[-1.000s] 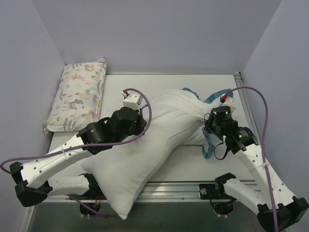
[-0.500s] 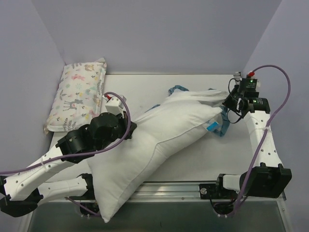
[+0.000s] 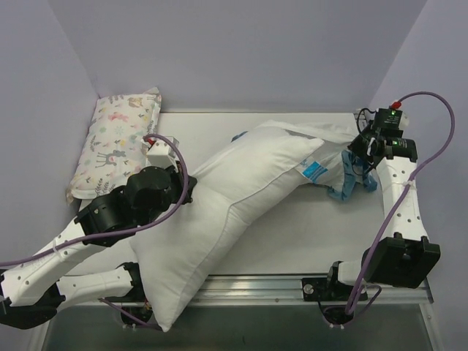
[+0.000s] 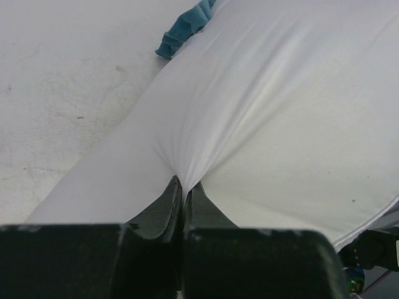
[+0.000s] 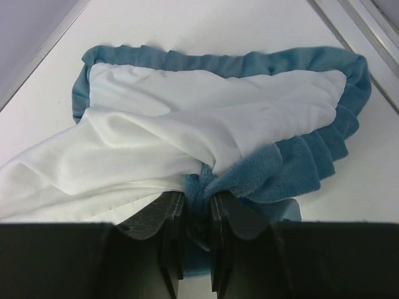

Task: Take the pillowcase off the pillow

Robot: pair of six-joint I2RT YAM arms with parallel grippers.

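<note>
Snugly within right pincer (image 5: 194,198): pillowcase (image 5: 219,118)

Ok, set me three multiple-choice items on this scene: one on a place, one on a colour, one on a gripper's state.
1. Where does the small pastel animal-print pillow lie? A) the table's far left corner B) its near right corner C) its middle
2. What colour is the frilled edge of the white fabric pillowcase? A) red B) teal-blue C) yellow
3. What is the left gripper doing? A) hanging open B) shut on the large plump white pillow C) shut on the animal-print pillow
Answers: 1 A, it lies far back on the left. 2 B, teal plush rims the white cloth. 3 B, it pinches a fold of white fabric.
</note>
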